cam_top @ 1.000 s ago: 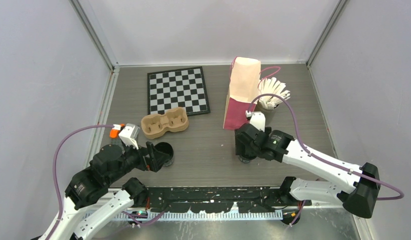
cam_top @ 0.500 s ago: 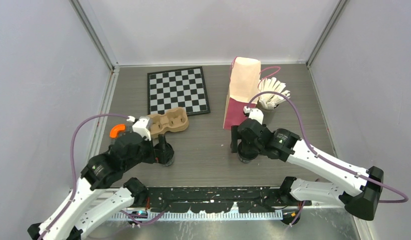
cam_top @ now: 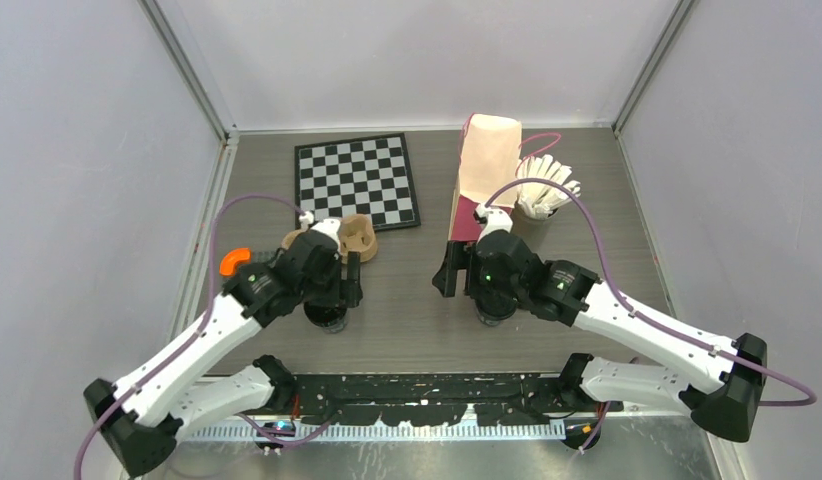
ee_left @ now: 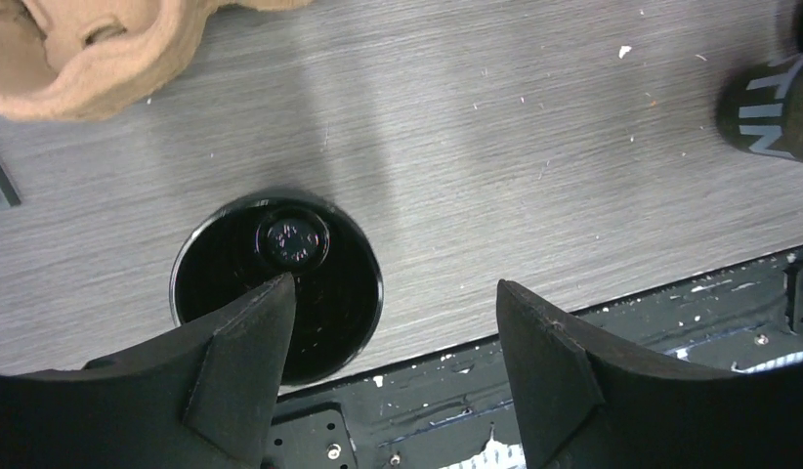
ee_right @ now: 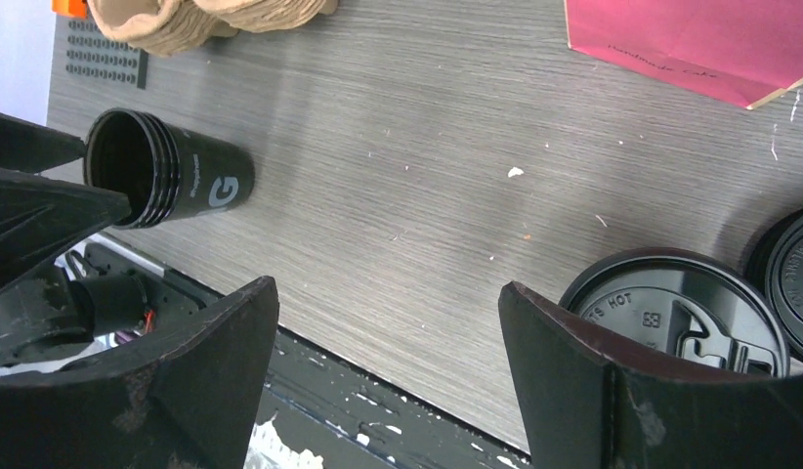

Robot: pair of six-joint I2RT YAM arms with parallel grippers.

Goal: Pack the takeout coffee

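An open black cup (ee_left: 310, 293) stands upright near the table's front edge, also visible as the cup (ee_right: 173, 176) with white print. My left gripper (ee_left: 396, 288) points down over it, open; one fingertip (ee_left: 251, 342) overlaps the cup's mouth and the other hangs beside it. A black cup with a lid (ee_right: 671, 313) marked HOT and another black lid (ee_right: 793, 274) at the edge are under my right gripper (ee_right: 388, 288). That gripper is open and holds nothing, and its right finger (ee_right: 612, 391) covers the near lid's rim. In the top view the left gripper (cam_top: 327, 300) and right gripper (cam_top: 487, 300) hide these things.
The brown pulp tray (cam_top: 359, 235) lies just behind the left gripper. The tall paper bag (cam_top: 485, 175) stands behind the right gripper, with a grey cup of white sticks (cam_top: 542, 190) beside it and a chessboard (cam_top: 355, 180) at the back. Another black round thing with white lettering (ee_left: 769, 117) sits right of the cup.
My left arm has come down toward the cup, fingers now pointing down, and its jaws have narrowed a little. My right gripper has shifted slightly left over the lids.
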